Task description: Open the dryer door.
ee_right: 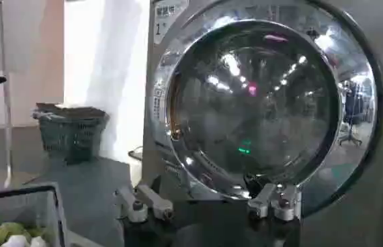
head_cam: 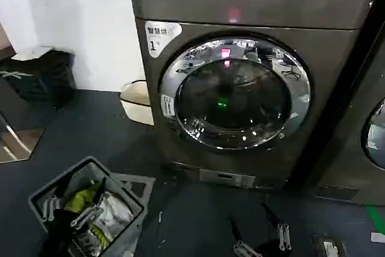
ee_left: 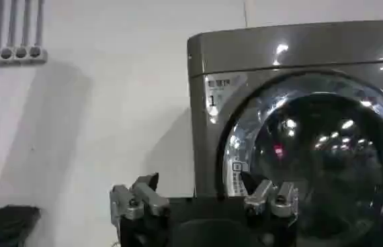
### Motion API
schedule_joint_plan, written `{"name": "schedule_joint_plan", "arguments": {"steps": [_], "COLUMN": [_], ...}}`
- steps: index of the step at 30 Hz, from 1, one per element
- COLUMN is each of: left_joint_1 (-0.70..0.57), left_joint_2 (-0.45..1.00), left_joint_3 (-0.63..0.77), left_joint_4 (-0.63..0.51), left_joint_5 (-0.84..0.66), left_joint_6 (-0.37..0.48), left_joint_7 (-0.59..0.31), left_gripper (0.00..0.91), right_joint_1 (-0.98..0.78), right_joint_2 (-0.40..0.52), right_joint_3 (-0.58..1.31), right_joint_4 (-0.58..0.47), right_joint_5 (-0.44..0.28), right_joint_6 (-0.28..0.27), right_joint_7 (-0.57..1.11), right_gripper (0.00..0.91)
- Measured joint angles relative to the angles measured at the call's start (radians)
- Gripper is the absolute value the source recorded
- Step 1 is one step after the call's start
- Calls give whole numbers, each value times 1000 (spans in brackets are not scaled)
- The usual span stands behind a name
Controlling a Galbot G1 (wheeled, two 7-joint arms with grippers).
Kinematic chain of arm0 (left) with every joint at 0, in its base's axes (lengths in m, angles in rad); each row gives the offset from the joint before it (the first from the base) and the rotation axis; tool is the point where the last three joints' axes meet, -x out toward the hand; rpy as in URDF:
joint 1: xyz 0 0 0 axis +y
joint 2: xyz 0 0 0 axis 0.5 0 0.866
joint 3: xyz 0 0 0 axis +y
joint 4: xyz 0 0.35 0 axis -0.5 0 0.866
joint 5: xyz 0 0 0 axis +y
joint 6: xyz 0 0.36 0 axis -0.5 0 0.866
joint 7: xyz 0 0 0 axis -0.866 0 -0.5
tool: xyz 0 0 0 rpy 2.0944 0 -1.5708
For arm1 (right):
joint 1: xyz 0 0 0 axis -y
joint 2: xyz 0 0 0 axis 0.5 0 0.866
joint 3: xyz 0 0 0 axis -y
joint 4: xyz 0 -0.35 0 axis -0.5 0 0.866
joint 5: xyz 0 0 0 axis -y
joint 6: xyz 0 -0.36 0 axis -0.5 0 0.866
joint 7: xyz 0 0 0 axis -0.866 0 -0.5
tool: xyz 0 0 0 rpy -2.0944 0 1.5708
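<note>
Head view: a big dark grey-bronze front-loading dryer (head_cam: 252,88) is seen standing on a dark floor against a white wall, with a white "1" sticker (head_cam: 157,36) at its upper front corner and a small red light (head_cam: 233,15) glowing on the top panel. The dryer door (head_cam: 234,93), a large round porthole of dark tinted glass ringed by wide shiny chrome, is set in the middle of the machine's front and is shut flush. Part of a similar dark neighbouring machine (head_cam: 373,130) is seen at the right edge. A grey plastic laundry basket (head_cam: 84,209) holding crumpled cloth is placed on the floor to the left, well apart from the dryer.

The right gripper (head_cam: 260,242) is seen low in front of the dryer, below the door, its two dark fingers spread wide and holding nothing. In the right wrist view the right gripper's metal-tipped fingers (ee_right: 144,203) are parted, with the chrome ring near ahead but not touched. In the left wrist view the left gripper (ee_left: 203,200) is likewise spread and empty, held off to the side, the dryer's sticker corner being seen beyond it.

The step in hand is judged to be the approach: the door has not yet been contacted. The next move would call for the right gripper to be raised to the ring's edge, where a catch or lip must be found and pulled outward.
</note>
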Motion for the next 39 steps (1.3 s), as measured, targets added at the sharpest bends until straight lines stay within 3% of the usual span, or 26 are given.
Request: {"name": "schedule_joint_plan", "arguments": {"steps": [6,8,12,18,23,30,39], "left_joint_1": [-2,-1,11,6,-20,-33,-35], "left_joint_2": [12,11,9,34,57,73,73], "left_joint_3": [-1,8,24,7,-33,-65,-71], "left_joint_4": [0,5,14,33,56,77,84], "left_joint_5": [0,-4,-7,-40,-86,-97,-99], "left_joint_6": [28,10,-11,-7,-2,4,3], "left_joint_7": [21,22,27,40,42,38,47], "left_gripper": [907,907,907,907,907,907,907], "right_joint_1": [141,202,326,550,769,1097,1418], "right_joint_2": [-101,-158,-270,-425,-499,-503,-416], "right_joint_3": [95,122,129,45,-101,-316,-568], "right_joint_4": [-31,-52,-112,-261,-392,-571,-804], "right_joint_5": [133,201,317,431,515,573,536], "right_joint_6": [-40,-68,-74,-75,-88,-85,-121], "right_joint_7": [-56,-64,-88,-104,-112,-172,-185], "right_gripper": [907,907,907,907,907,907,907]}}
